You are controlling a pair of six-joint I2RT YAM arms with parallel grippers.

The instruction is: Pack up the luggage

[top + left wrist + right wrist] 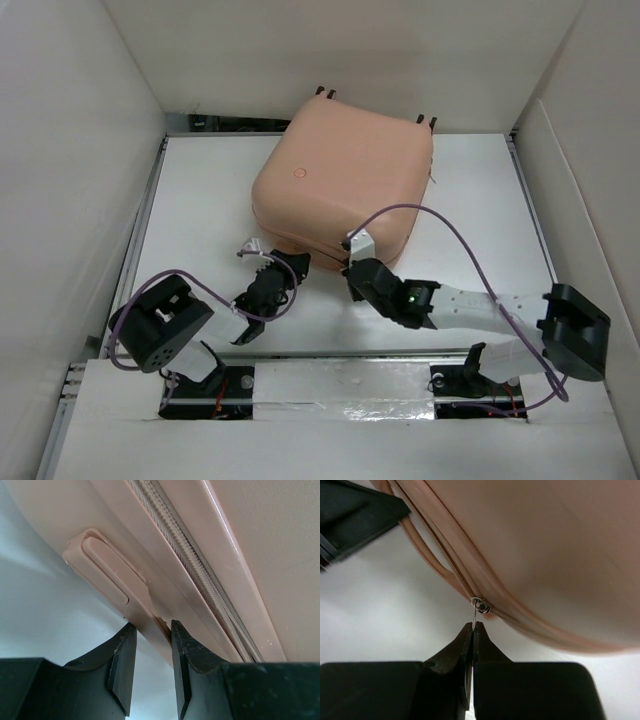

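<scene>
White table (200, 200): luggage (340, 170) handle (107, 570) between L jaws, R jaws pinch zip-pull (476, 612).

Left arm (165, 325) at lower left, elbow folded, wrist angled up-right. Left claw (152, 630) has its jaws clamped narrow on the luggage handle (107, 572). Right arm (480, 305) at lower right, stretched left. Right claw (472, 626) fully closed, tips pinching the zipper pull (479, 607).
</scene>
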